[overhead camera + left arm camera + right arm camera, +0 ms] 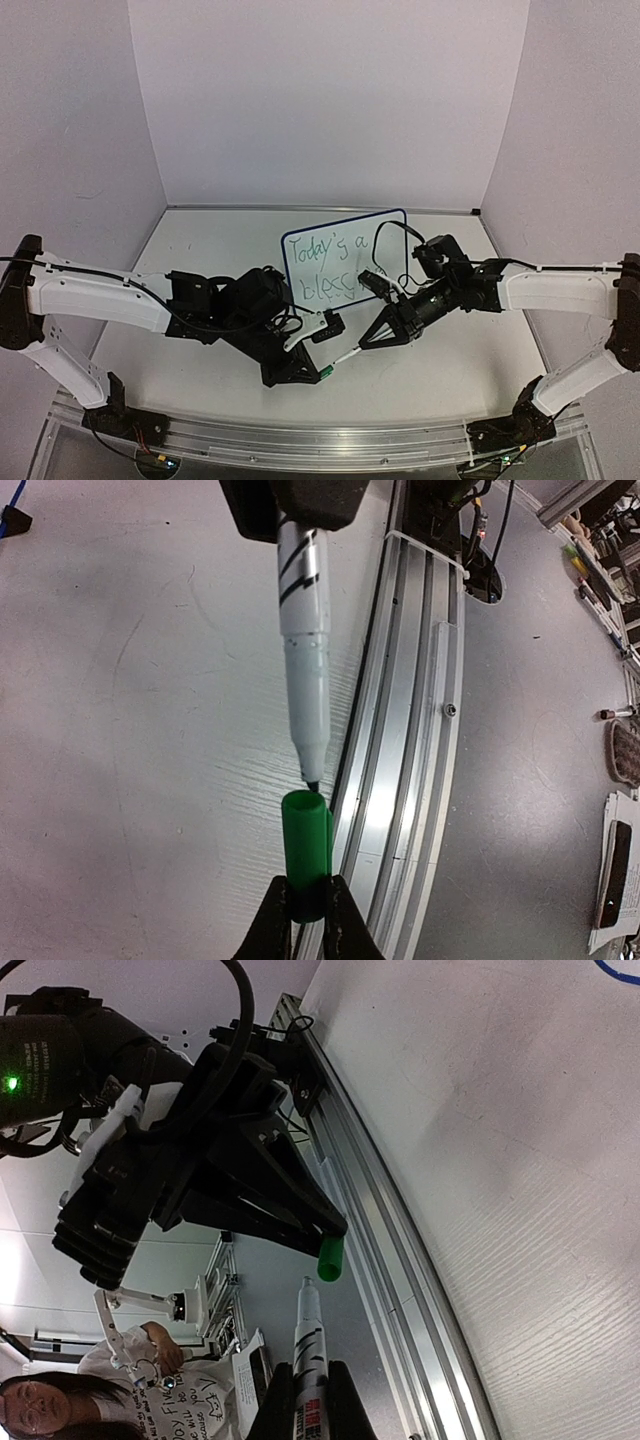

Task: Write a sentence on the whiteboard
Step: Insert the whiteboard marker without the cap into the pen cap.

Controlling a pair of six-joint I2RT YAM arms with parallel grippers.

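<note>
The whiteboard (300, 238) stands at the table's middle, facing the arms. The sentence (325, 262) in green reads "Today's a" over "bless"; its end is hidden behind my right arm. My left gripper (322, 373) is shut on a green marker cap (306, 855), open end up in the left wrist view. My right gripper (376, 336) is shut on a white marker (303, 650). The marker's dark tip sits right at the cap's mouth. In the right wrist view the marker (311, 1345) points at the cap (330, 1258), a small gap between them.
An aluminium rail (405, 730) runs along the table's near edge, just beside the cap. White walls enclose the back and sides. A corner of the whiteboard's blue border (622, 972) shows in the right wrist view. A person (40, 1405) stands off the table.
</note>
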